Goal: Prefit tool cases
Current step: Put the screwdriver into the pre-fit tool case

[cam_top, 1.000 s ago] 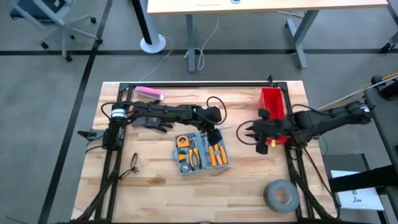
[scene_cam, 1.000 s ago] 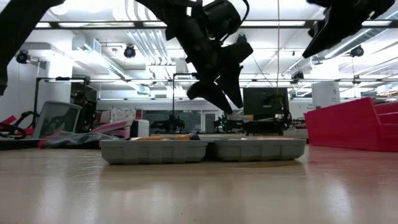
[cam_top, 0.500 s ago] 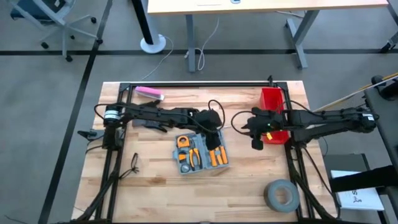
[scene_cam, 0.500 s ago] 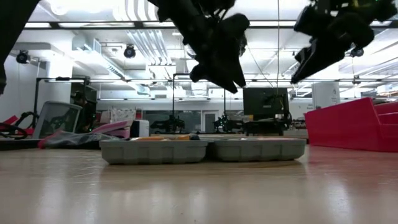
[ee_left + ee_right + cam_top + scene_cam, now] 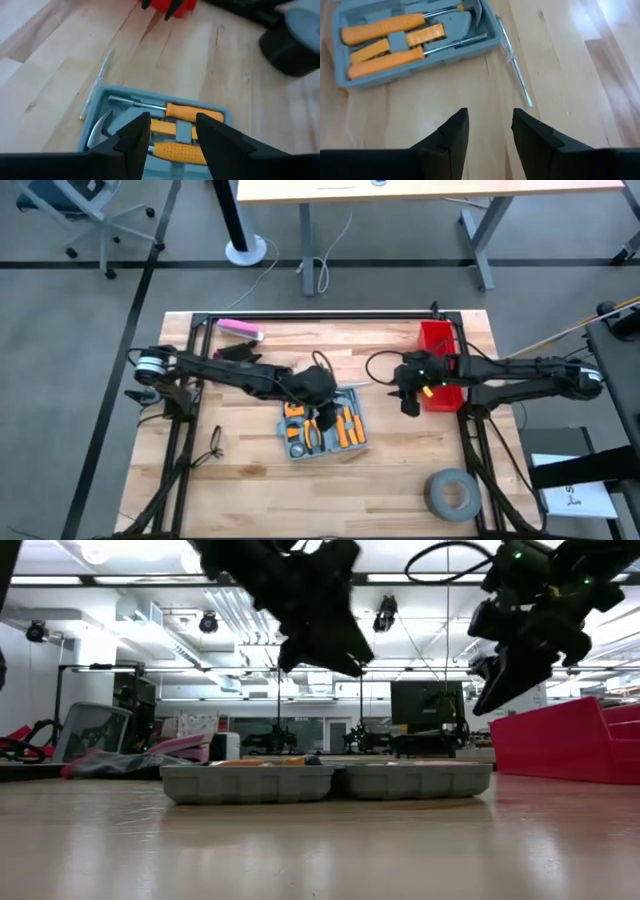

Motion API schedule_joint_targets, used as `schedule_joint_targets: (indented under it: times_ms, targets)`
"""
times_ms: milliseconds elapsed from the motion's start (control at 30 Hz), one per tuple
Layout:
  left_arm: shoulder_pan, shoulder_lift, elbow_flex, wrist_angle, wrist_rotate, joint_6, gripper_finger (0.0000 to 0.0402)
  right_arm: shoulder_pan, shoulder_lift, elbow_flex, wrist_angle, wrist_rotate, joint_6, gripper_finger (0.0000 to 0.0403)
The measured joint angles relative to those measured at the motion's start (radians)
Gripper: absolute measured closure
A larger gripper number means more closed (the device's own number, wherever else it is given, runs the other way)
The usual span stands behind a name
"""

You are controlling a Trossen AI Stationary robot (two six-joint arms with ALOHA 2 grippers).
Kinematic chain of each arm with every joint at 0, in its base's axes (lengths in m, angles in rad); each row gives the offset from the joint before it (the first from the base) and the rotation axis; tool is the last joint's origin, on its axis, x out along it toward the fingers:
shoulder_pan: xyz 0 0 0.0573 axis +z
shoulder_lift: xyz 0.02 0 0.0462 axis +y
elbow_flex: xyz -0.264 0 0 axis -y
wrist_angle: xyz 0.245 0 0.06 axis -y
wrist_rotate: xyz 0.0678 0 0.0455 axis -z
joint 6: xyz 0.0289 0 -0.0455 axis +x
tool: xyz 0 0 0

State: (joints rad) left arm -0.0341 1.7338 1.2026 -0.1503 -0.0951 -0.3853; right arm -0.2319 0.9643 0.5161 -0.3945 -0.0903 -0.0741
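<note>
The grey-blue tool case (image 5: 322, 430) lies open and flat on the wooden table, both halves resting on their backs, with orange-handled tools in its slots (image 5: 192, 112) (image 5: 395, 37). In the low view it shows as a low grey tray (image 5: 325, 781). My left gripper (image 5: 327, 416) (image 5: 172, 134) hangs open above the case's middle, slanting down, with nothing between its fingers. My right gripper (image 5: 408, 400) (image 5: 490, 127) is open above bare wood to the right of the case, near the red bin, and touches nothing (image 5: 495, 695).
A loose clear-handled screwdriver (image 5: 515, 70) (image 5: 97, 82) lies on the wood just beyond the case's right half. The red bin (image 5: 437, 365) stands at the back right, a grey tape roll (image 5: 452, 492) near the front right, and a pink object (image 5: 240, 329) at the back left.
My left gripper has risen and swung from the case's far right corner toward the table's left, ending over the case's middle. My right gripper has come down and turned beside the red bin. The case has stayed where it was.
</note>
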Motion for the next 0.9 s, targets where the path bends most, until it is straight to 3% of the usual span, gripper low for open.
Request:
schedule_joint_targets:
  times_ms: [167,467,900]
  targets:
    - [0.000,-0.085,-0.135,0.104,-0.015,-0.062,0.0239,-0.013,0.131,0.048,0.030,0.000,-0.013,0.0267]
    - [-0.013,-0.175,-0.247,0.132,-0.053,-0.088,0.0238,-0.024,0.376,0.115,0.173,-0.017,-0.087,0.0273]
    - [-0.024,-0.266,-0.406,0.249,-0.056,-0.138,0.0244,-0.067,0.609,0.246,0.214,-0.020,-0.162,0.0274]
